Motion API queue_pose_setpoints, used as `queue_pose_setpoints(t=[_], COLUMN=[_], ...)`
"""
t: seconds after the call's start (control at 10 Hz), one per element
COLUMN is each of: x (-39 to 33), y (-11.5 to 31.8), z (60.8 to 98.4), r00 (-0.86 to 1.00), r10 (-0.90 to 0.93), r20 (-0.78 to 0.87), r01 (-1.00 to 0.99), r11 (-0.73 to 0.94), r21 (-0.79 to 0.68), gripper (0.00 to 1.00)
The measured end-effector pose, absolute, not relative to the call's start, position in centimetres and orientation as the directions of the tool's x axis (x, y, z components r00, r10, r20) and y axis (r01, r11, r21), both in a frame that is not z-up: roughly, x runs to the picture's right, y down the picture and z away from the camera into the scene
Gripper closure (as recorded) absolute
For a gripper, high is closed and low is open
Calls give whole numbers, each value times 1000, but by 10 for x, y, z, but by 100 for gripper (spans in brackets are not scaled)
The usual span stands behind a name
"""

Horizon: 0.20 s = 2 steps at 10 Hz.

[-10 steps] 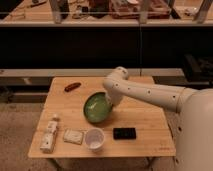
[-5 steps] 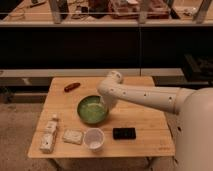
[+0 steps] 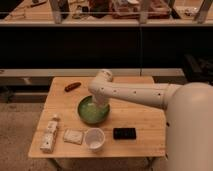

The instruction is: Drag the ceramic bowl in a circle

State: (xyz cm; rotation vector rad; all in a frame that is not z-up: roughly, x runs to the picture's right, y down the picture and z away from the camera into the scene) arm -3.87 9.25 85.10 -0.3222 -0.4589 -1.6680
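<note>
The green ceramic bowl (image 3: 92,112) sits near the middle of the wooden table (image 3: 145,122), just behind the white cup. My white arm reaches in from the right and bends down over the bowl. The gripper (image 3: 99,103) is at the bowl's back right rim, inside or against it, mostly hidden by the wrist.
A white cup (image 3: 94,139) stands in front of the bowl. A black flat object (image 3: 124,133) lies to the cup's right. A small packet (image 3: 73,136) and a white bottle (image 3: 49,136) lie front left. A reddish-brown item (image 3: 72,86) lies at the back left.
The bowl and the gripper have moved left and a little toward the front across the table over the last second. The arm's elbow has swung left with them.
</note>
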Motion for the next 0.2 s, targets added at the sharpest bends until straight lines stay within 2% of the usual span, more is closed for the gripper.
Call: queue_pose_setpoints(t=[0.1,0.2], x=[-43,-44], y=[93,94], z=[853,854], r00=[-148,-146], r10=[-875,-876], r20=[460,460], r01=[988,988], r11=[-106,-104], r21=[116,115], gripper=[67,60])
